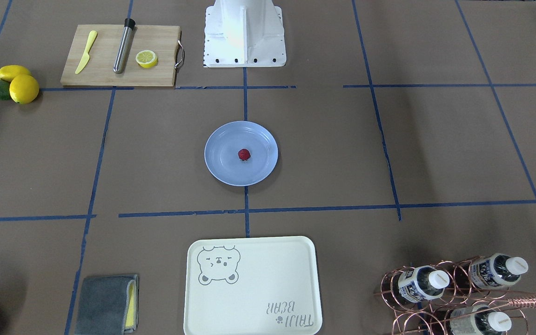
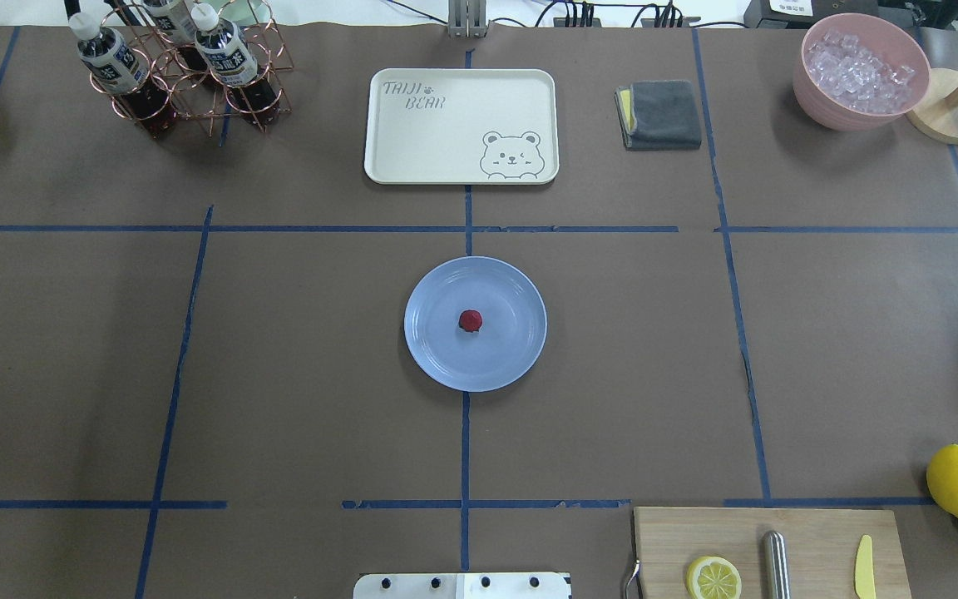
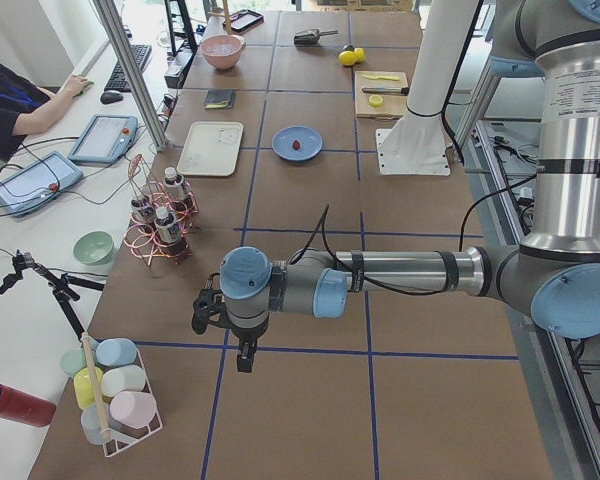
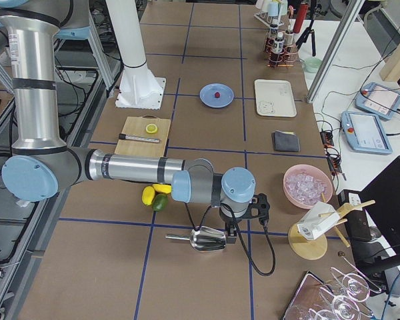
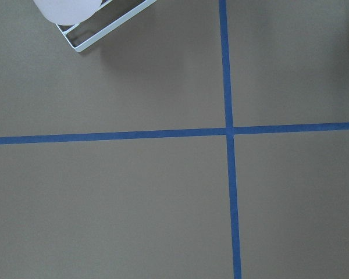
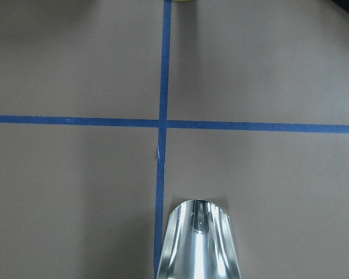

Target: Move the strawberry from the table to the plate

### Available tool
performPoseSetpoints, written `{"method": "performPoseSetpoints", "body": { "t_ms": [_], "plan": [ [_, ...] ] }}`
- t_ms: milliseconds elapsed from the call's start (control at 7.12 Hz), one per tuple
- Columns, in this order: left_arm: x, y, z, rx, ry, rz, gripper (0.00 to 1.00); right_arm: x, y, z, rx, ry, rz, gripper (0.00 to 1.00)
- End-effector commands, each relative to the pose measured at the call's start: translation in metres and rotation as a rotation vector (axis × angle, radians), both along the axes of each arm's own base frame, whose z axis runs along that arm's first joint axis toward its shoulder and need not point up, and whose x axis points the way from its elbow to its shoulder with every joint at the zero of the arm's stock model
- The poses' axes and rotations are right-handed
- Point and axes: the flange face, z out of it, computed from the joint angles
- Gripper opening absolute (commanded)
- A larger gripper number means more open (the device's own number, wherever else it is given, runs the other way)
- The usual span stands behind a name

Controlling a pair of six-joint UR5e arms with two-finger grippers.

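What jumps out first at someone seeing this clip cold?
A small red strawberry sits in the middle of the light blue plate at the centre of the table. Neither arm is near it: the left arm and the right arm reach out low over opposite ends of the table.
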Motion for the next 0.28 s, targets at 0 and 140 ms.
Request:
{"method": "performPoseSetpoints", "body": {
  "t_ms": [0, 140],
  "plan": [
    [0.0001, -0.0008, -0.0008, 0.001, 0.002, -0.002, 1.0, 0.0, -0.0009, -0.0019, 0.005, 0.0, -0.001, 1.0],
    [0.0001, -0.0009, -0.0015, 0.004, 0.001, 0.0, 1.0, 0.0, -0.0014, -0.005, 0.01, -0.001, 0.0, 1.0]
  ]
}}
